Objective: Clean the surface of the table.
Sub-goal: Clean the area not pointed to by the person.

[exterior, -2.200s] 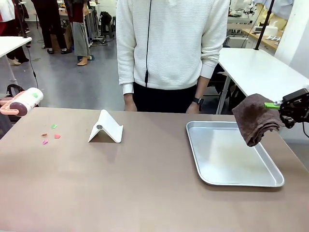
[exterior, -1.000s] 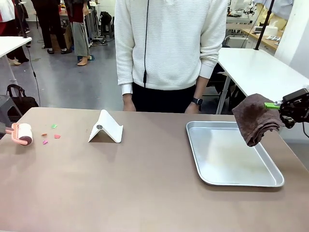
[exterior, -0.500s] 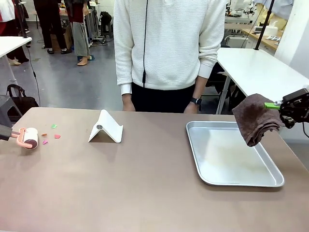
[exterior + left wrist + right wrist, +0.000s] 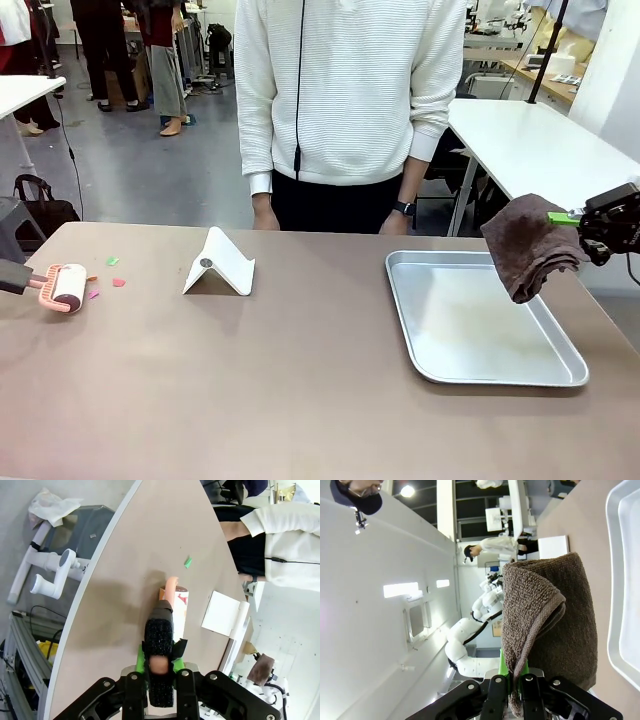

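Observation:
The brown table (image 4: 300, 390) carries a few small coloured paper scraps (image 4: 112, 272) near its far left. Beside them lies a pink-handled lint roller (image 4: 68, 287) with its white roll on the tabletop, just left of the scraps. My left gripper (image 4: 160, 666) is shut on the roller's handle; in the front view the handle's dark part (image 4: 10, 276) shows at the left edge. At the right, my right gripper (image 4: 590, 222) is shut on a folded brown towel (image 4: 530, 245), which hangs above the right rim of a silver tray (image 4: 440, 370).
A white folded stand (image 4: 220, 263) sits right of the scraps. A person in a white sweater (image 4: 350, 90) stands at the far edge, hands down. The table's left edge runs close to the roller (image 4: 180, 607), with a green scrap (image 4: 188, 562) beyond it.
The left arm brought the roller down from the air onto the table, then rolled it right, closer to the scraps. The right arm and towel stayed still.

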Available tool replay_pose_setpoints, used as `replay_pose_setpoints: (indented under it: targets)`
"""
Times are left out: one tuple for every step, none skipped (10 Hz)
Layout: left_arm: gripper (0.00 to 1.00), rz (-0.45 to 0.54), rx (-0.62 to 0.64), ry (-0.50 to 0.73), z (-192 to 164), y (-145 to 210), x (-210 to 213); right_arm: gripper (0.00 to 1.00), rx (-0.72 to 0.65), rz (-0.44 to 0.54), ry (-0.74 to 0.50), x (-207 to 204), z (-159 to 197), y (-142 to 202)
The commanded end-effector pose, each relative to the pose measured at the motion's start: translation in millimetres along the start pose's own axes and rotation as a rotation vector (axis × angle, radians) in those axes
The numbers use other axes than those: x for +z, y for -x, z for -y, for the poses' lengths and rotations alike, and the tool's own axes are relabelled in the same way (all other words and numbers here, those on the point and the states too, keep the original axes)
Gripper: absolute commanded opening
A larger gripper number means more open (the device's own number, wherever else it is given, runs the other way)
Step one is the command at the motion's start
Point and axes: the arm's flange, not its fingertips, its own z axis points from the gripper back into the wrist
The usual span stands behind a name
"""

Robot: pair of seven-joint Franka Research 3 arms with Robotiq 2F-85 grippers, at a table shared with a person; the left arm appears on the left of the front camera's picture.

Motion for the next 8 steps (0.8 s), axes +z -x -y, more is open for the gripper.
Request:
replay_pose_setpoints:
  targets:
    - [0.22, 0.002, -0.017, -0.116, -20, 10, -22, 0.07, -0.001, 0.000, -0.022, -1, -4, 0]
    - [0.22, -0.010, -0.030, -0.129, -20, 13, -27, 0.07, -0.001, 0.000, -0.022, -1, -4, 0]
    - [0.22, -0.028, -0.035, -0.133, -18, 15, -33, 0.07, -0.001, 0.000, -0.022, -1, -4, 0]
    - [0.22, -0.046, -0.037, -0.130, -13, 13, -39, 0.07, -0.001, 0.000, -0.022, -1, -4, 0]
    - [0.22, -0.063, -0.047, -0.123, -6, 12, -47, 0.07, -0.001, 0.000, -0.022, -1, -4, 0]
    - [0.22, -0.081, -0.063, -0.122, 1, 11, -56, 0.07, -0.001, 0.000, -0.022, -1, -4, 0]
    - [0.22, -0.113, -0.081, -0.128, 8, 12, -69, 0.07, -0.001, 0.000, -0.022, -1, -4, 0]
    - [0.22, -0.138, -0.094, -0.141, 14, 10, -82, 0.07, -0.001, 0.000, -0.022, -1, -4, 0]
